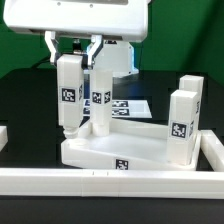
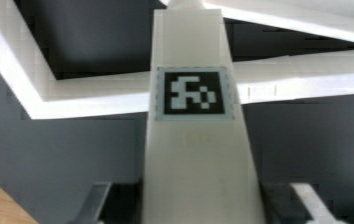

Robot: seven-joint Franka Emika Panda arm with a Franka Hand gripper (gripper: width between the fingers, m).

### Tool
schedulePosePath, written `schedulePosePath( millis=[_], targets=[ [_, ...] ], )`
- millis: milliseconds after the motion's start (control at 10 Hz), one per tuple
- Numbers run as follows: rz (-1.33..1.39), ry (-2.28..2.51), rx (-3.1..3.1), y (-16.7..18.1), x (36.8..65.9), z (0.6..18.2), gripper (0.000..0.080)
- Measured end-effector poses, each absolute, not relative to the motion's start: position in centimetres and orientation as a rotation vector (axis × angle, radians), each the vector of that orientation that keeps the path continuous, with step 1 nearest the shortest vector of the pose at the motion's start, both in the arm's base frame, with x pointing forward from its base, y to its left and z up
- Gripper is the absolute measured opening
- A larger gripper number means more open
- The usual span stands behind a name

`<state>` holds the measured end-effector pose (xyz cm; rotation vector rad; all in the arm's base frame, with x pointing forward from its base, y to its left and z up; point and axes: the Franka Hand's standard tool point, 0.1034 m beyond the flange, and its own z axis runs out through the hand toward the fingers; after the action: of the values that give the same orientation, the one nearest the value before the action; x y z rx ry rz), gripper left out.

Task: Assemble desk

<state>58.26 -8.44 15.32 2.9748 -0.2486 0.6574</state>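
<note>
Desk assembly, partway through. The gripper (image 1: 100, 48) is clamped on an upright leg block (image 1: 101, 95), its foot on or just above the desk top (image 1: 115, 150) directly below; contact cannot be told. A second leg block (image 1: 68, 95) stands just beside the hand, and two more (image 1: 184, 122) wait well apart. Unseated legs remain. The border rail (image 1: 110, 180) bounds the near side; open room lies above the top.
</note>
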Motion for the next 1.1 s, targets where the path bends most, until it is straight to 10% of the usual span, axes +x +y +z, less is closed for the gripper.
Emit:
schedulePosePath(
  millis=[1100],
  targets=[
    [0.639,-0.227,2.977,-7.3,57.3,13.8,0.0291]
  ],
)
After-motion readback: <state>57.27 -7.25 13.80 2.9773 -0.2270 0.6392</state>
